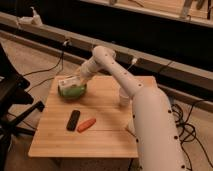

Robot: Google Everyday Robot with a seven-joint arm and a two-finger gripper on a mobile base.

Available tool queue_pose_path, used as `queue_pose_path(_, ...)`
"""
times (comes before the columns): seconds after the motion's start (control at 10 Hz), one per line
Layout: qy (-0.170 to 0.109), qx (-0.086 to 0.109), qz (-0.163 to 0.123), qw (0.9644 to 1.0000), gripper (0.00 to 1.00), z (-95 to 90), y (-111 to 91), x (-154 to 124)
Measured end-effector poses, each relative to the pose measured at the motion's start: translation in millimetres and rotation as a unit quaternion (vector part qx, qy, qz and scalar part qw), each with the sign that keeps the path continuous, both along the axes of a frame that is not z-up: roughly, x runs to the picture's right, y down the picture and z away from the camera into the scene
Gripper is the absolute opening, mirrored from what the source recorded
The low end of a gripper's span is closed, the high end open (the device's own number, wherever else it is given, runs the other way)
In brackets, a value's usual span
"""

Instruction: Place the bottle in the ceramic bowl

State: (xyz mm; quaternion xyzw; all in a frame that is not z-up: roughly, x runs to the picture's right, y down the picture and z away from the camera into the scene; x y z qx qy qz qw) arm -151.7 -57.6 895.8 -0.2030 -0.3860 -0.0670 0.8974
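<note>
A green ceramic bowl (pixel 73 91) stands at the far left of the wooden table (pixel 107 132). A pale bottle (pixel 67 82) lies tilted across the top of the bowl. My gripper (pixel 77 80) is right over the bowl at the end of the white arm (pixel 112 65), at the bottle's right end.
A black flat object (pixel 73 120) and an orange carrot-like object (pixel 86 124) lie near the table's front left. A small white cup (pixel 124 99) stands by the arm's middle. A black chair (pixel 12 95) stands to the left. Cables run along the floor.
</note>
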Motion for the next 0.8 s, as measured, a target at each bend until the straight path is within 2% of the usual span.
queue_pose_path(0.3, -0.011, -0.003, 0.003, 0.9999, 0.77, -1.2, 1.6, 0.4)
queue_pose_path(0.6, 0.005, 0.003, 0.000, 1.0000, 0.50, 0.8, 2.0, 0.7)
queue_pose_path(0.7, 0.000, -0.001, 0.001, 1.0000, 0.45, 0.0, 1.6, -1.2)
queue_pose_path(0.8, -0.004, -0.003, 0.001, 1.0000, 0.45, 0.4, 1.9, -0.5)
